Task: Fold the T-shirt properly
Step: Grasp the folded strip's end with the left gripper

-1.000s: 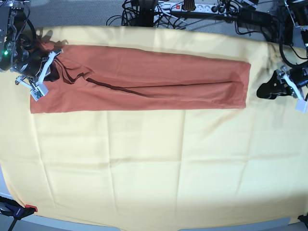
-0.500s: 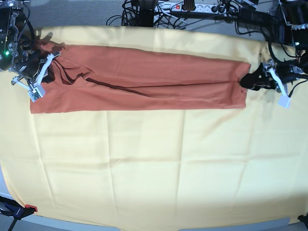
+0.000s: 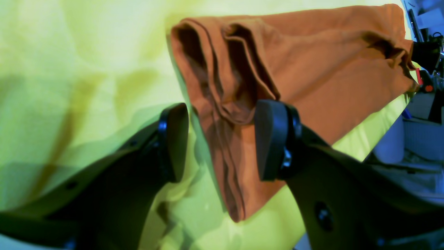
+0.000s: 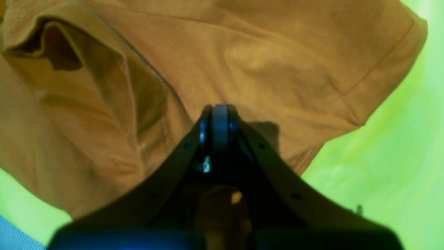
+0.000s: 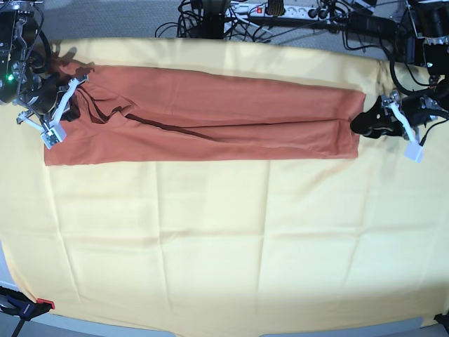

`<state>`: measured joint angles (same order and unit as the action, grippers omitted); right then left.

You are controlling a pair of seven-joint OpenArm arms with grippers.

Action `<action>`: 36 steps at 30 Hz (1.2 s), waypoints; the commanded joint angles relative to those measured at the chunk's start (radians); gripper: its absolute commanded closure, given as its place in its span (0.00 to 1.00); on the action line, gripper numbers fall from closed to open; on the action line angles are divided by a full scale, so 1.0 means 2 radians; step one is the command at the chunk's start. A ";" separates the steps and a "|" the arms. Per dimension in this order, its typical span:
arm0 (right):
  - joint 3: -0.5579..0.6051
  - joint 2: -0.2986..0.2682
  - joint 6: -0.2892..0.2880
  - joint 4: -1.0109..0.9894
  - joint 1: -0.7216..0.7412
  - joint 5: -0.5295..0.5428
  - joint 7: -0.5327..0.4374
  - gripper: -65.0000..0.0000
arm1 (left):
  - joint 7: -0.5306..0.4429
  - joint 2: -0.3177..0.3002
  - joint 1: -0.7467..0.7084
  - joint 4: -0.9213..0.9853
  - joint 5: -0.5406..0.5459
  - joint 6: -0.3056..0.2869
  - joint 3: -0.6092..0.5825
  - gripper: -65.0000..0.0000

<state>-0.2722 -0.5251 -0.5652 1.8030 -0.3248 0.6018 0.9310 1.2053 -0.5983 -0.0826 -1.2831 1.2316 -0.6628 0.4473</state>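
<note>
The rust-orange T-shirt [image 5: 210,119] lies folded into a long narrow strip across the far part of the yellow cloth. At its right end my left gripper [image 5: 360,126] is open. In the left wrist view its fingers [image 3: 173,142] stand on either side of the layered hem edge of the T-shirt [image 3: 312,76], with cloth between them and the left gripper [image 3: 222,142] not closed on it. My right gripper [image 5: 70,105] is at the shirt's left end, by the sleeve. In the right wrist view the right gripper [image 4: 220,116] is shut, its tip against the T-shirt [image 4: 260,59]; no pinched cloth shows.
A large pale yellow cloth [image 5: 210,246] covers the table. Cables and a power strip [image 5: 280,12] lie behind the far edge. A clamp [image 5: 21,307] sits at the near left corner.
My left arm has come in from the right to the shirt's right end, and its open jaws now straddle the hem. The right gripper has shifted slightly and stays shut.
</note>
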 commanded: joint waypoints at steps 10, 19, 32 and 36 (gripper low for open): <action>-0.005 -0.009 0.000 0.006 0.003 0.031 -0.008 1.00 | 0.041 0.008 0.003 -0.003 0.018 0.015 -0.040 0.49; -0.005 -0.009 0.000 0.006 0.003 0.032 -0.008 1.00 | 0.028 0.008 0.003 -0.003 0.019 0.016 -0.100 0.68; -0.005 -0.009 0.000 0.006 0.003 0.031 -0.008 1.00 | 0.037 0.008 0.024 -0.003 0.050 0.036 -0.098 1.00; -0.005 -0.009 -0.003 0.006 0.003 0.032 -0.008 1.00 | 0.090 0.008 0.036 -0.004 0.126 0.021 -0.098 1.00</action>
<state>-0.2722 -0.5251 -0.5686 1.8030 -0.3248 0.6548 0.9318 1.3708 -0.5705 -0.0189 -1.2812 1.4609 -0.6212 0.2504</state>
